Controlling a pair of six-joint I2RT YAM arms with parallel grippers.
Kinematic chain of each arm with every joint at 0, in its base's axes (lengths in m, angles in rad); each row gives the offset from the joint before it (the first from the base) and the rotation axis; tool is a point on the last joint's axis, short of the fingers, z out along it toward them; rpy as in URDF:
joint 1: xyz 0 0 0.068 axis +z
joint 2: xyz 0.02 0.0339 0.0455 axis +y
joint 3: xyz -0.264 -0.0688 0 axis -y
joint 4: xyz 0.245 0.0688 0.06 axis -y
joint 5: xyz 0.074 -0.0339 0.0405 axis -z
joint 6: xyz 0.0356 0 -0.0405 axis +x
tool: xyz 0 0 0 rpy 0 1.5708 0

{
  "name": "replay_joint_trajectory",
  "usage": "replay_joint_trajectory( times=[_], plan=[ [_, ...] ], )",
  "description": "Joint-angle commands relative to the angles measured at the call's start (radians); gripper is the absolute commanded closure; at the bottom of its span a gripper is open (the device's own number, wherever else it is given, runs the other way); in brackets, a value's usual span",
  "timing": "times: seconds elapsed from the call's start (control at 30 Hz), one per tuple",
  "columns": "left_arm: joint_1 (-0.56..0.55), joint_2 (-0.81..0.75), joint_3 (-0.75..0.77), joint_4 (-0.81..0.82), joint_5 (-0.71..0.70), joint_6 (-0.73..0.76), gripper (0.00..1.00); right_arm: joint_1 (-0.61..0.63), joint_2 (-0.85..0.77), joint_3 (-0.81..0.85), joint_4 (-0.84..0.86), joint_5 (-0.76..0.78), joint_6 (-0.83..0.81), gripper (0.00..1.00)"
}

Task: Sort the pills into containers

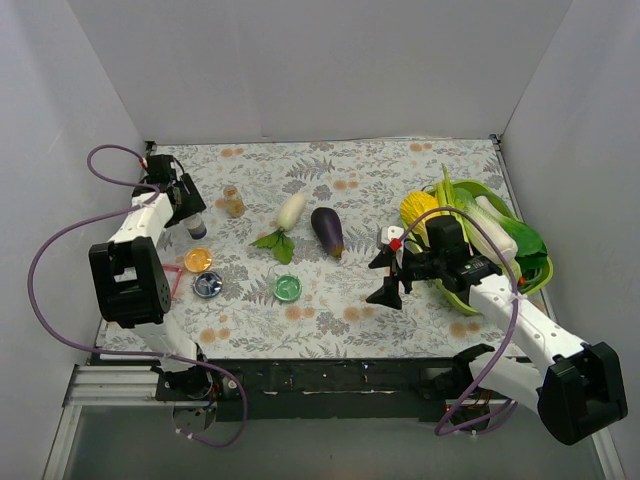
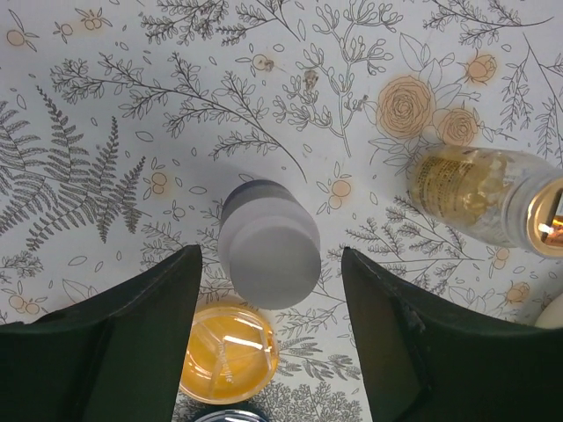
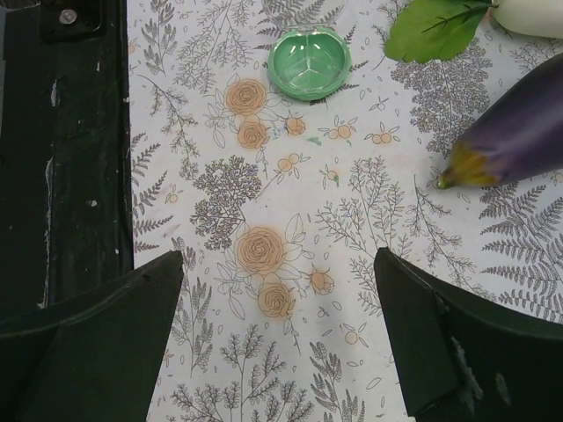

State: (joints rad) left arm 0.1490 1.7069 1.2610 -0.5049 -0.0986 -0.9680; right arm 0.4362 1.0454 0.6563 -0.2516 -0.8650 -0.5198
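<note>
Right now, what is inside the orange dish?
Only pale ridges and glare show inside the orange dish; no pill is visible. The grey-capped bottle covers part of its upper rim in the left wrist view.

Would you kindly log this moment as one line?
left gripper: open, lined up on grey-capped bottle | right gripper: open, empty, facing green dish

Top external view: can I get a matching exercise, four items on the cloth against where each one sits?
1 orange dish
2 green dish
3 eggplant
4 grey-capped bottle

A between the open left jaws
B just right of the white radish
C right next to the blue dish
D on its own, front centre

Pairs: 1-C, 2-D, 3-B, 4-A
</note>
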Motion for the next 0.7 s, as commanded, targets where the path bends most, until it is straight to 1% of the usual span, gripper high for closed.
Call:
replay_joint_trajectory(
  times=[0.0,0.27,0.4,0.43,0.53,0.57,0.63,0.67],
  plan=[
    [0.004,0.010,0.061,-0.024,-0.033,0.018,0.37,-0.007,0.016,0.002,0.029,-0.037,0.007,0.04],
    [-0.008,0.011,0.048,-0.037,-0.042,0.023,0.39,-0.007,0.042,0.028,0.009,-0.046,0.007,0.04],
    [-0.011,0.022,0.055,-0.037,-0.036,0.028,0.47,-0.007,0.041,0.034,-0.005,-0.045,0.006,0.04],
    [-0.011,0.028,0.058,-0.040,-0.032,0.028,0.55,-0.007,0.039,0.035,-0.008,-0.045,0.004,0.04],
    [-0.011,0.033,0.070,-0.052,-0.010,0.026,0.66,-0.007,0.028,0.037,-0.023,-0.042,-0.003,0.05],
    [-0.011,0.028,0.072,-0.055,-0.006,0.026,0.73,-0.007,0.025,0.039,-0.031,-0.042,-0.012,0.05],
    [-0.012,0.014,0.066,-0.060,0.006,0.026,0.81,-0.008,0.025,0.051,-0.061,-0.037,-0.029,0.05],
    [-0.012,-0.010,0.063,-0.060,0.011,0.026,0.89,-0.007,0.025,0.058,-0.080,-0.039,-0.043,0.05]
  ],
)
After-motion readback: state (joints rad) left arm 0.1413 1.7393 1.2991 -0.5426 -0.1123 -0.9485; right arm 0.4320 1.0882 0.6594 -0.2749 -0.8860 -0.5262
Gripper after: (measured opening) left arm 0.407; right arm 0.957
